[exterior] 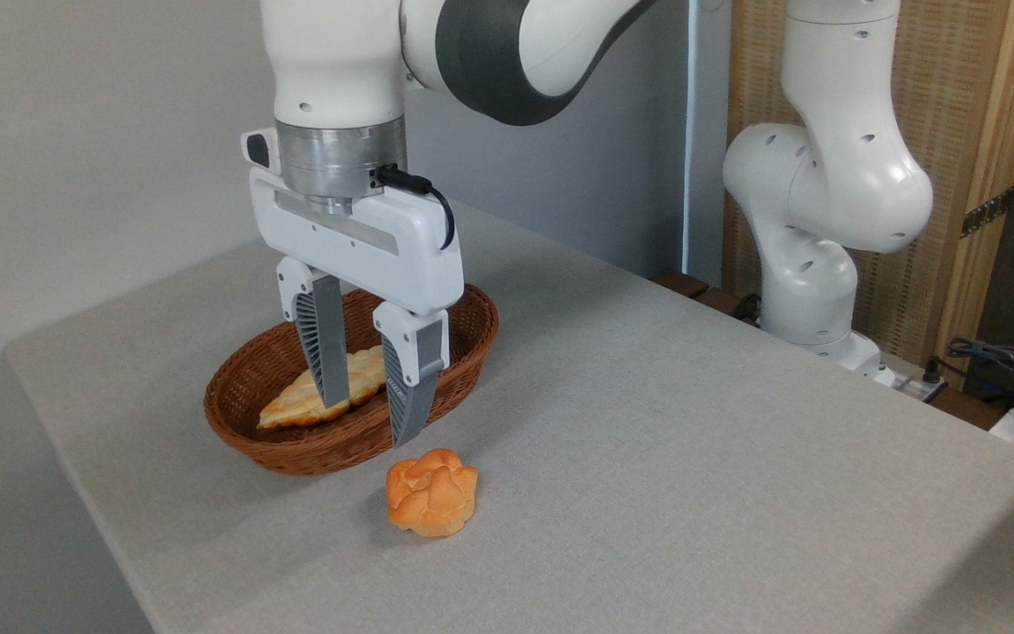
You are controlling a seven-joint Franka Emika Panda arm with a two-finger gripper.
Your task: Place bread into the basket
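Nearest the lens, the bread [432, 492] sits alone on the grey table [692, 423], an orange knotted bun just in front of the basket [313, 453] and not yet inside it.

Above it hangs the hand [371, 409], fingers spread apart with nothing between them. It appears to hover over the basket's near side rather than over the bun; the right fingertip seems to end above the rim, though depth is hard to judge from this one view.

Risks, as I judge them:
- Coming straight down from here, the fingers would likely strike the rim or the pale loaf [322, 392] lying in the basket, tipping or shoving the basket.
- The bun is lumpy and rounded, so an off-centre pinch could roll or squirt it across the cloth.
- A hard squeeze may dent it if it is soft.
- On release, it could land on the loaf and roll back out over the shallow rim.
- The bun lies well in from the table's visible edges, so a nudge is unlikely to send it off.

No brand, label or legible writing shows on the arm, basket or table.
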